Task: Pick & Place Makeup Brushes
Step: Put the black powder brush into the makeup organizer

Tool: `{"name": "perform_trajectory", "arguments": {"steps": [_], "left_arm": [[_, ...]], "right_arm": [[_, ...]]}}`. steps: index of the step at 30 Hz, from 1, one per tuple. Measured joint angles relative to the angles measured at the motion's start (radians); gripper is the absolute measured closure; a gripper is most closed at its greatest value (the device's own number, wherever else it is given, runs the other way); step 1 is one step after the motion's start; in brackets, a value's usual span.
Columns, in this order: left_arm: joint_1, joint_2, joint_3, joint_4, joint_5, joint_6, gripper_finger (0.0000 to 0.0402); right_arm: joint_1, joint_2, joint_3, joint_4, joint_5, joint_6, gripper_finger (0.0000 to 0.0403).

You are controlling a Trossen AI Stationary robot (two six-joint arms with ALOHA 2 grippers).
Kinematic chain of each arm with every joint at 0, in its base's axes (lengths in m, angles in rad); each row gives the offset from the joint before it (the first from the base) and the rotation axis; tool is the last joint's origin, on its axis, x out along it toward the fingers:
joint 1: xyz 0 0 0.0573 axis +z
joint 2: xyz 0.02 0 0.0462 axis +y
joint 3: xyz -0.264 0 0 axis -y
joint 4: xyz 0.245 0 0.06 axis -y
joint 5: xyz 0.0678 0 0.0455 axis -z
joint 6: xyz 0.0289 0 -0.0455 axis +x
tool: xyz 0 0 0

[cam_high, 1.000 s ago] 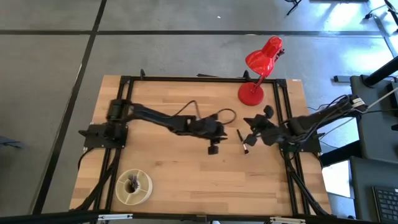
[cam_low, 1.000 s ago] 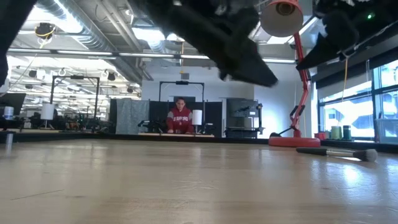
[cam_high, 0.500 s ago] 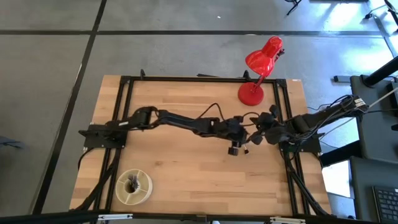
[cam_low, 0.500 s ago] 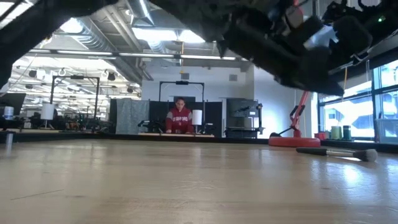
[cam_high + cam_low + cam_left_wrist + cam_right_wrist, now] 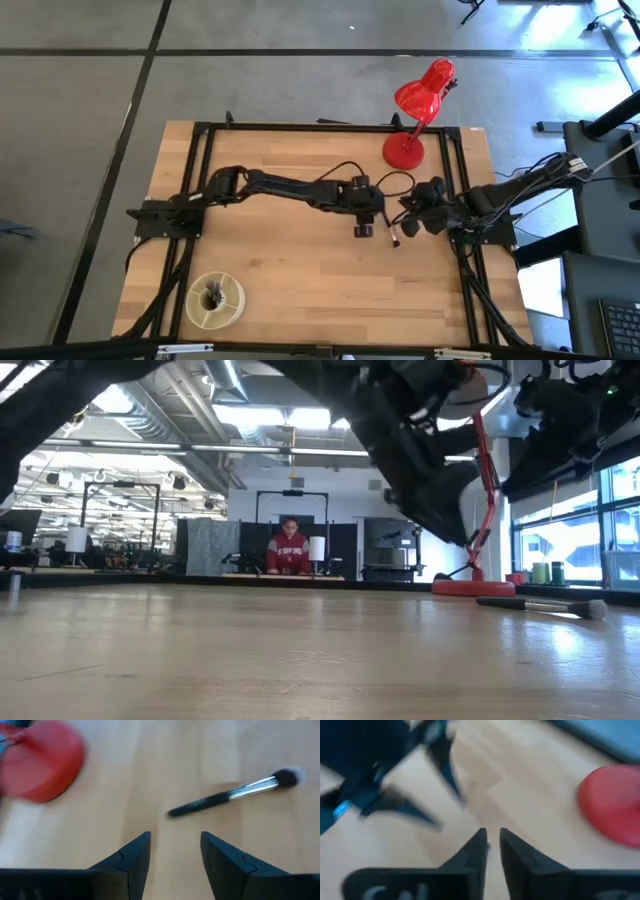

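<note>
One makeup brush (image 5: 391,226) lies loose on the wooden counter (image 5: 280,280) in the high view, between the two claws and below the red lamp (image 5: 414,112); a round pale holder (image 5: 215,300) near the counter's front left corner carries more dark brushes (image 5: 214,294). Left claw (image 5: 362,229): reaches across mid-counter, just beside the loose brush. Right claw (image 5: 408,216): on the brush's other side.

Low view: the brush (image 5: 542,605) rests flat at the right, dark handle, silvery ferrule, rounded dark tip with a pale end. A person in red (image 5: 289,551) sits far behind.

Left wrist view: left claw (image 5: 174,854) stands part open and empty above the counter, the brush (image 5: 235,795) beyond its fingers, near the lamp's red base (image 5: 42,766).

Right wrist view: right claw (image 5: 491,846) shows a narrow gap, nothing between the fingers; the brush cannot be made out.
</note>
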Motion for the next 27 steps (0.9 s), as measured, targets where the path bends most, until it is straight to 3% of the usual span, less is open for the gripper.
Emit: {"name": "perform_trajectory", "arguments": {"steps": [6,10,14,22,27], "left_arm": [[-0.038,-0.061,-0.038,-0.149,-0.166,-0.058,0.0253],[-0.060,-0.098,-0.131,-0.145,-0.182,-0.093,0.0266],[-0.072,-0.136,-0.235,-0.138,-0.188,-0.134,0.0273],[-0.071,-0.203,-0.381,-0.140,-0.219,-0.231,0.0274],[-0.081,-0.216,-0.395,-0.137,-0.252,-0.258,0.0274]], "right_arm": [[-0.001,0.141,0.000,0.106,-0.106,0.097,0.0271],[-0.002,0.273,0.000,0.160,-0.131,0.155,0.0236],[-0.002,0.389,0.000,0.192,-0.191,0.241,0.0229],[-0.002,0.544,0.000,0.218,-0.460,0.342,0.0229],[-0.002,0.582,0.004,0.211,-0.488,0.343,0.0229]]}}
